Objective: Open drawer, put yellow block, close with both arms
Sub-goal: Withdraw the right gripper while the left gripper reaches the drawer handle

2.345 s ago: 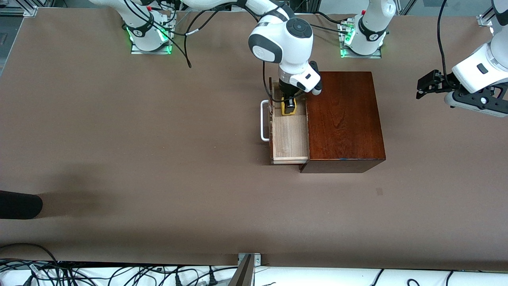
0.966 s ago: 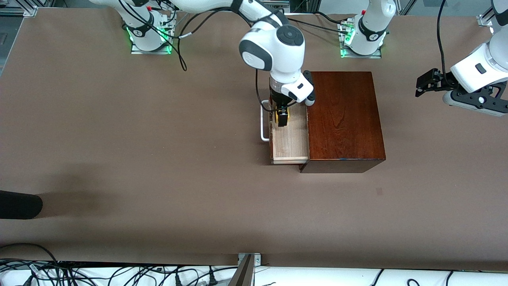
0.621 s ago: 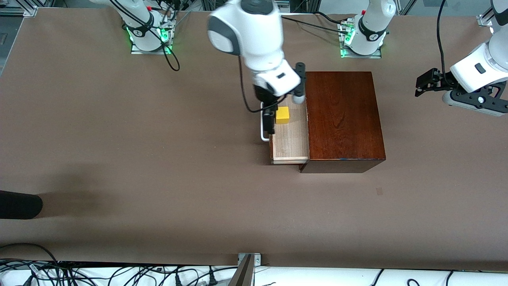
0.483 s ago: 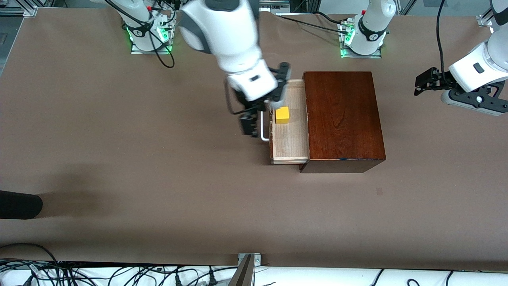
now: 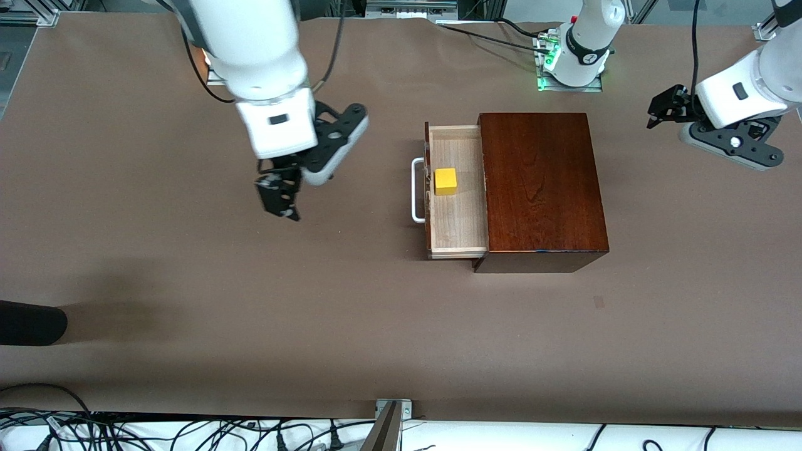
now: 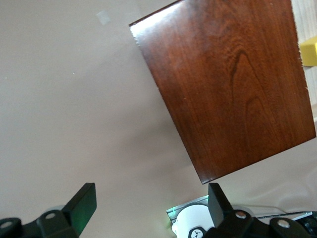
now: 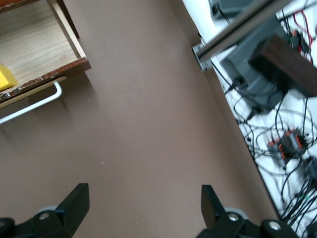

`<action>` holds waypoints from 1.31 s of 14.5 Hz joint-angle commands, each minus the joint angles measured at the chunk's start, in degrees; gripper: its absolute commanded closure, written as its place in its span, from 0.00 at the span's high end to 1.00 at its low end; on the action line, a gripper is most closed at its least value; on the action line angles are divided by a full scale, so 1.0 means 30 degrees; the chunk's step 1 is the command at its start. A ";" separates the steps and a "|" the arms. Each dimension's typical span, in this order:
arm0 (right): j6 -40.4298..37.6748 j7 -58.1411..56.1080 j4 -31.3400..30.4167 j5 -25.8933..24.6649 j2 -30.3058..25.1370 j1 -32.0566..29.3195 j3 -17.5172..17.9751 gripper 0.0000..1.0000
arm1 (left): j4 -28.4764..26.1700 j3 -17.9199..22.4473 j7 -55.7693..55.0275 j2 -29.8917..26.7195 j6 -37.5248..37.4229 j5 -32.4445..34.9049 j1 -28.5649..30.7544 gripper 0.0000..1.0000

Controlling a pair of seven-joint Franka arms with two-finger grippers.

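The drawer (image 5: 456, 219) stands pulled out of the dark mahogany box (image 5: 540, 188), with its white bar handle (image 5: 415, 191) toward the right arm's end of the table. The yellow block (image 5: 445, 181) lies in the drawer, near the handle; an edge of it shows in the right wrist view (image 7: 6, 78) and the left wrist view (image 6: 309, 52). My right gripper (image 5: 279, 199) is open and empty, up over the bare table well clear of the handle. My left gripper (image 5: 658, 113) is open and empty, up over the table at the left arm's end, apart from the box.
A dark rounded object (image 5: 31, 322) lies at the table's edge at the right arm's end. Cables (image 5: 188, 432) hang along the table edge nearest the front camera. The arm bases (image 5: 573, 56) stand along the farthest edge.
My right gripper let go of the yellow block in the drawer, rose and swung away toward the right arm's end. My left gripper drifted slightly toward the far edge of the table.
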 commanded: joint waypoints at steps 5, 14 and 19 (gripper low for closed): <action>-0.0261 0.0606 -0.4751 0.1284 -0.4018 -0.4822 0.1709 1.00 | 0.0982 -0.2893 0.2451 0.0418 -0.3050 -0.2241 -0.0103 1.00; -0.1051 0.3975 -0.9558 0.1460 -0.7332 -0.8376 0.2480 1.00 | 0.2419 -0.6380 0.3739 0.3754 0.0453 -0.2741 -0.1243 1.00; -0.1343 0.4971 -1.0177 0.1489 -0.7539 -0.8554 0.1311 1.00 | 0.2477 -0.6705 0.4767 0.5629 0.5347 -0.1071 -0.5107 1.00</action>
